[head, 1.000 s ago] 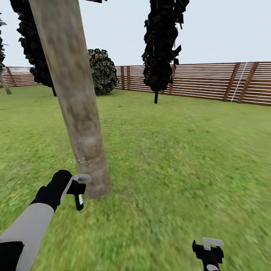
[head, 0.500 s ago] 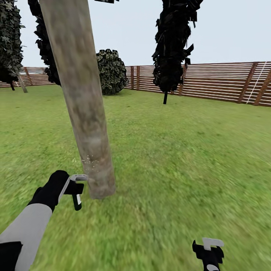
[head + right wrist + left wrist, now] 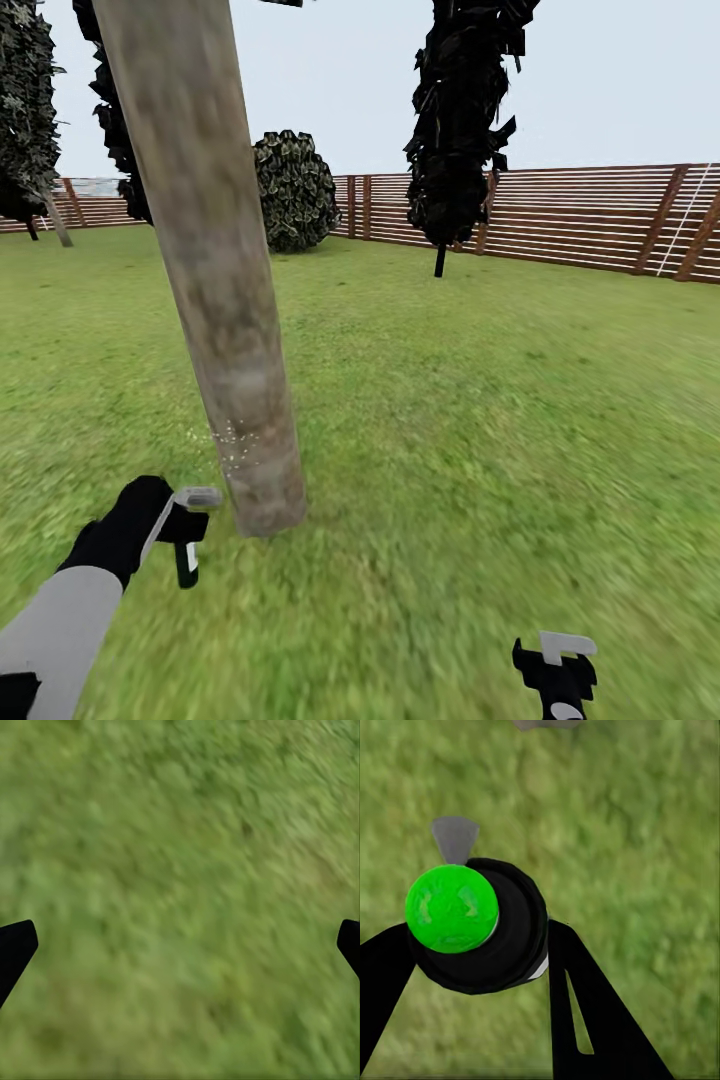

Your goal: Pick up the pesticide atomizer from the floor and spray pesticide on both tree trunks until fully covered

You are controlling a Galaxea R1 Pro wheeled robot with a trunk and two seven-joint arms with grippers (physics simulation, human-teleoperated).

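Head view: left gripper lowered and drawn back from tree trunk over last second, now near its base; white specks seen low on trunk, so spraying judged underway. Pesticide atomizer, stubby, black, green-capped, clamped between left fingers. Right gripper held spread over lawn, nothing grasped.

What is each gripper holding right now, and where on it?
Left gripper clamps the pesticide atomizer around its black body. Right gripper holds nothing.
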